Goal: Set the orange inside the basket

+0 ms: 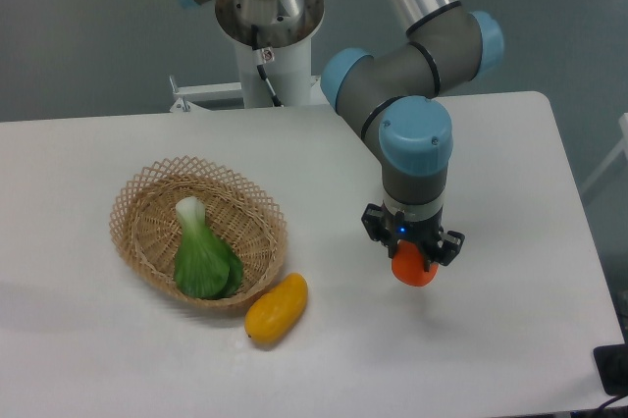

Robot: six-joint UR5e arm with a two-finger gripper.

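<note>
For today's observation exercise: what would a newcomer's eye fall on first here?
Probably the claw right of centre, shut on the orange above the white table. Next, the wicker basket at left holding a green leafy vegetable, with a yellow-orange fruit beside its rim.

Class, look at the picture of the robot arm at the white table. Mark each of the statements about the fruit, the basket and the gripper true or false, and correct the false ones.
1. The orange sits between the fingers of the gripper. True.
2. The basket is empty. False: a green leafy vegetable lies in it.
3. The yellow-orange fruit lies on the table just outside the basket's rim. True.
4. The orange is already in the basket. False: it is at the gripper, well to the right of the basket.
5. The gripper is directly above the basket. False: it is over bare table to the right.
</note>
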